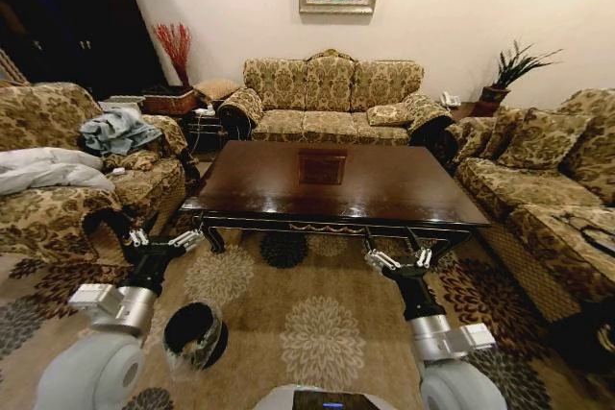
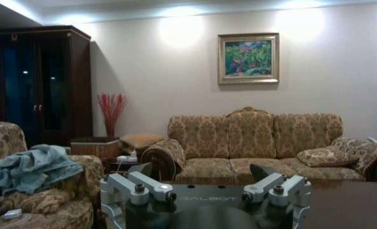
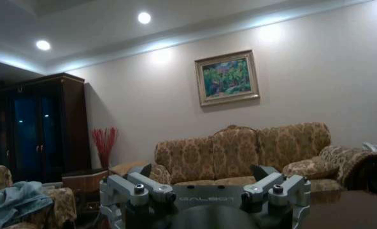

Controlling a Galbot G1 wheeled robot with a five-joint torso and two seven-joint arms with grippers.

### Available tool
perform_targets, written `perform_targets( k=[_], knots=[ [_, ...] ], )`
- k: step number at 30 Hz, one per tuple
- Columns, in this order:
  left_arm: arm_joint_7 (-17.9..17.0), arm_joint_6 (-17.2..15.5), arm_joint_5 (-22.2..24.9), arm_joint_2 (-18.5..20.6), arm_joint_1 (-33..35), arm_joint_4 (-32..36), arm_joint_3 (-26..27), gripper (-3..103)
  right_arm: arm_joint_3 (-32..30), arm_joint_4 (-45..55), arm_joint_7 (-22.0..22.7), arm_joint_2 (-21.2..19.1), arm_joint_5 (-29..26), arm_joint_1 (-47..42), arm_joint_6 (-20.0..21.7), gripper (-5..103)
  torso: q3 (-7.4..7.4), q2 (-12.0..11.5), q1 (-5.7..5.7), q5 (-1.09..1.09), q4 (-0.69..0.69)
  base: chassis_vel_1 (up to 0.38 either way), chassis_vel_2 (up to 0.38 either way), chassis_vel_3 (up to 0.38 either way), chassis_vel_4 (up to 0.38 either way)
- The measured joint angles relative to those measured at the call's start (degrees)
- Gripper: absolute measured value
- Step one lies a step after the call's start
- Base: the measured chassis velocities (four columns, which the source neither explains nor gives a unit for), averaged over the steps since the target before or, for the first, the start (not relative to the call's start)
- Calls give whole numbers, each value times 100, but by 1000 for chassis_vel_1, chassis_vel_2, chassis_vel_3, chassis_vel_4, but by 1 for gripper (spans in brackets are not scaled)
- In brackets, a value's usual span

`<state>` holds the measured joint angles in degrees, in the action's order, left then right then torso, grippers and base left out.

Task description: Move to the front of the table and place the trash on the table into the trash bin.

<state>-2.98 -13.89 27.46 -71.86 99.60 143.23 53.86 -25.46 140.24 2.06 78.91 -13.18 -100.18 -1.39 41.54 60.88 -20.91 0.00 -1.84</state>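
The dark brown glossy table (image 1: 384,189) stands just ahead of me on the patterned carpet, its near edge a little beyond both grippers. The trash is out of view. On the carpet by my left arm sits the round black trash bin (image 1: 195,333) with a clear liner. My left gripper (image 1: 163,237) hovers open in front of the table's front left corner, holding nothing. Off the front right part of the table, my right gripper (image 1: 401,258) is open too. The wrist views look across the table (image 2: 348,205) (image 3: 354,210) between spread fingers (image 2: 144,168) (image 3: 144,168).
A patterned sofa (image 1: 327,93) stands behind the table. An armchair (image 1: 58,189) with clothes on it is at the left, another sofa (image 1: 538,180) at the right. A wicker basket (image 1: 171,101) and a dark cabinet (image 2: 36,86) fill the back left corner.
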Motion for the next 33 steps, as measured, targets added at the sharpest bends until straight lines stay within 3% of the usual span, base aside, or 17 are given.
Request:
perform_targets(
  k=[33],
  knots=[
    [0,0,0,0,0,0,0,100,0,0,0,0,0,0,0,100,0,0,0,0,0,0,0,0,0]
  ],
)
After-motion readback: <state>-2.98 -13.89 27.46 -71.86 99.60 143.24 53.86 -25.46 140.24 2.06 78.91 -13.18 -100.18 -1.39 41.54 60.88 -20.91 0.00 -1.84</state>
